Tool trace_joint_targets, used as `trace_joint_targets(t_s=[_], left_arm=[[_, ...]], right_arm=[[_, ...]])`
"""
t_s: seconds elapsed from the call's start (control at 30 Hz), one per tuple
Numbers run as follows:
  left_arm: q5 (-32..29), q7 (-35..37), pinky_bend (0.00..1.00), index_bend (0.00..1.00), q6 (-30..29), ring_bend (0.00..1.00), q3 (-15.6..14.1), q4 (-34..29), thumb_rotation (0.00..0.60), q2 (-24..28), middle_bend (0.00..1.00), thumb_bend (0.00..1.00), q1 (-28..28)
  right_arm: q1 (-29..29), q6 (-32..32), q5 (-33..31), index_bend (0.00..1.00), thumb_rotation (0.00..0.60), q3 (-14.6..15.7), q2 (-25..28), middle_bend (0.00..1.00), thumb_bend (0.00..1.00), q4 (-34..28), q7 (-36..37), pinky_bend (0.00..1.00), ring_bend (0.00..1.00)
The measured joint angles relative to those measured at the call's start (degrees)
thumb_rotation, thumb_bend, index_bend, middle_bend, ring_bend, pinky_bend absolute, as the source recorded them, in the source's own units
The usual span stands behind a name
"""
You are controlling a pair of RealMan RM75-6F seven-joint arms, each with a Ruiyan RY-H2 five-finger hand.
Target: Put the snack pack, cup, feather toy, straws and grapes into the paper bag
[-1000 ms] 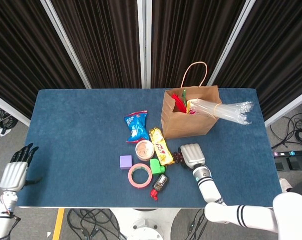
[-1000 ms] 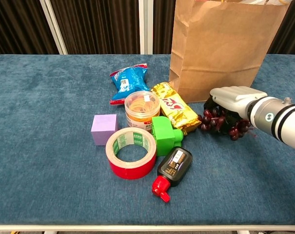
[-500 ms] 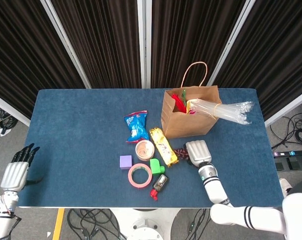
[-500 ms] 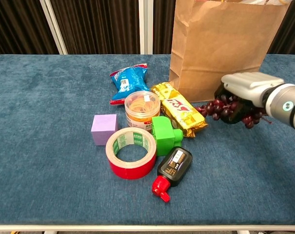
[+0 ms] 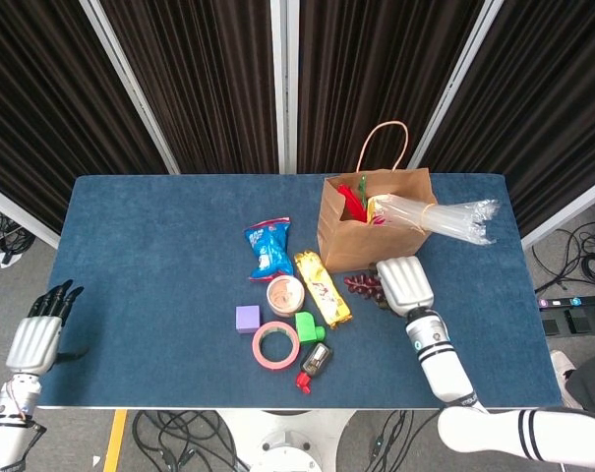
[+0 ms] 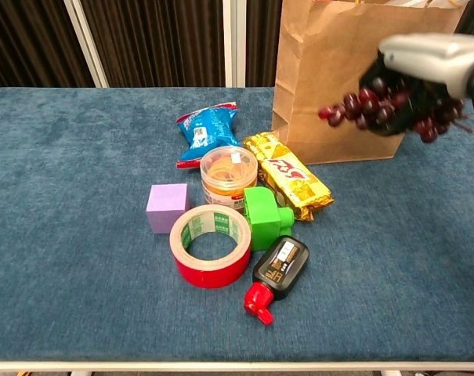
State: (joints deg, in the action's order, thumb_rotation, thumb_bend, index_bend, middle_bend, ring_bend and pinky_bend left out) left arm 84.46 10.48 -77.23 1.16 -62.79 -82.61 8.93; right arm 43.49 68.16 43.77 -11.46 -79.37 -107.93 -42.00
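My right hand [image 6: 432, 63] grips a bunch of dark grapes [image 6: 378, 106] and holds it in the air in front of the brown paper bag [image 6: 338, 86]. In the head view the grapes [image 5: 364, 285] hang left of the right hand [image 5: 405, 285], just below the bag [image 5: 376, 236]. Clear straws [image 5: 445, 218] stick out of the bag's top to the right, and a red feather toy [image 5: 353, 202] stands inside it. On the table lie a blue snack pack [image 6: 208, 129] and a clear cup [image 6: 229, 172]. My left hand [image 5: 39, 334] hangs open off the table's front left corner.
A yellow snack bar [image 6: 287, 176], a green block [image 6: 264, 215], a purple cube [image 6: 168, 207], a red tape roll [image 6: 211, 247] and a black bottle with a red cap [image 6: 277, 270] are clustered left of the bag. Dark curtains stand behind the table.
My right hand has lifted the grapes off the table and carried them straight up, in front of the bag. The left hand has barely moved.
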Motion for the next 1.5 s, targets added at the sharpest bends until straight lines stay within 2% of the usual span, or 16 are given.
trace_joint_targets(t_s=[0.4,0.5,0.73,0.93,1.17,1.5], left_arm=[[-0.3,0.0,0.13,0.15,-0.1,0.01,0.2,-0.8,0.6,0.5,0.07,0.02,-0.1],[-0.2,0.0,0.13,0.15,-0.1,0.01,0.1,-0.8,0.6,0.5,0.07,0.02,-0.1],[-0.2,0.3,0.13,0.15,-0.1,0.01,0.0,-1.0,0.6,0.7,0.07,0.02,-0.1],[-0.1,0.4,0.13,0.15,0.0,0.01,-0.2,-1.3,0.6,0.9,0.07,0.02,-0.1],[-0.4,0.4,0.13,0.15,0.4,0.01,0.0,-1.2,0.6,0.7,0.07,0.02,0.0],[-0.7,0.3,0.13,0.15,0.7,0.01,0.2,-1.3,0.6,0.6,0.07,0.02,0.2]], right_arm=[[8.7,1.3,-4.5,0.82,0.6,-7.1,-0.3,0.65,0.45,-5.7,-6.7,0.79,0.61],[11.9,1.8,-6.2,0.82,0.6,-9.7,-1.4,0.65,0.45,-5.9,-8.2,0.79,0.61],[19.9,5.0,-11.0,0.82,0.6,-17.9,-3.4,0.66,0.45,-4.6,-11.3,0.8,0.61],[23.7,8.2,-16.7,0.82,0.6,-23.0,-1.3,0.66,0.45,-1.7,-14.6,0.8,0.61],[23.7,9.9,-17.8,0.82,0.6,-24.1,4.6,0.66,0.46,1.7,-15.5,0.79,0.61],[19.1,6.2,-17.1,0.83,0.6,-20.6,12.0,0.66,0.46,6.0,-12.4,0.8,0.61]])
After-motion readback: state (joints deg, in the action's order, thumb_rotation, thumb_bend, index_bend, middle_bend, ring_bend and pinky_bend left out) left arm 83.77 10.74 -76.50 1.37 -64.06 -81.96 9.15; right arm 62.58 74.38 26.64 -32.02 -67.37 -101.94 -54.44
